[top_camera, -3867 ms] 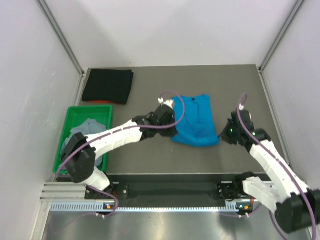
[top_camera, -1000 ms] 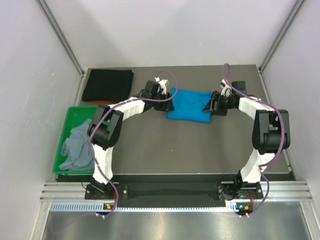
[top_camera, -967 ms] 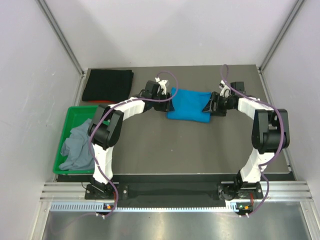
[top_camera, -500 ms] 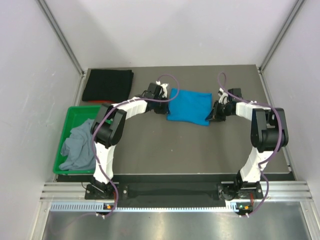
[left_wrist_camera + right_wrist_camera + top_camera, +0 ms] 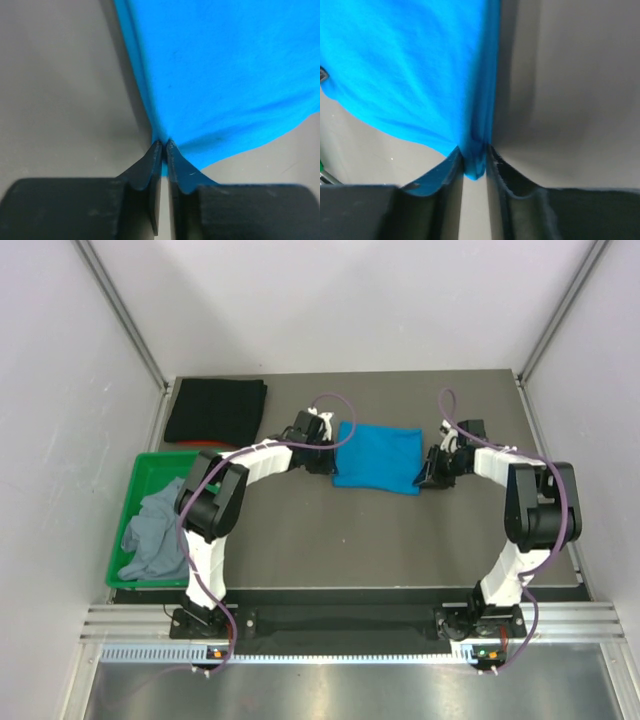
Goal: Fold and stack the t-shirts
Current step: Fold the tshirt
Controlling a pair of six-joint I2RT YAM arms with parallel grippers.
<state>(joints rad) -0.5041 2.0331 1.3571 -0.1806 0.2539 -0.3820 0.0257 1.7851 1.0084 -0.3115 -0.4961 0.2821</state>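
- We are logging the blue shirt (image 5: 377, 455) lying as a neat flat rectangle at the centre rear of the worktop (image 5: 330, 540). About 4 s back it was sitting nearer the bases as a larger, looser shape, so a fold has gone in since.
- Left end effector (image 5: 163, 145): we are seeing the jaws pinched tight on the shirt's left edge, only a sliver of fabric between the tips.
- Right end effector (image 5: 474, 152): it is letting go of the right edge, a small bunch of blue cloth loose between the fingers.
- Over the last 1 s both arms have been staying at the 2 sides while the cloth has been flattening out; the right one has drifted slightly toward the near corner.
- We are reading this as the fold being nearly finished, with full release or 1 more fold due next.
- The black shirt (image 5: 215, 412) is sitting folded at the rear left, well apart; we are judging it the stack target.
- The grey shirt (image 5: 155, 530) is lying crumpled in the green bin (image 5: 135, 465), not yet folded.
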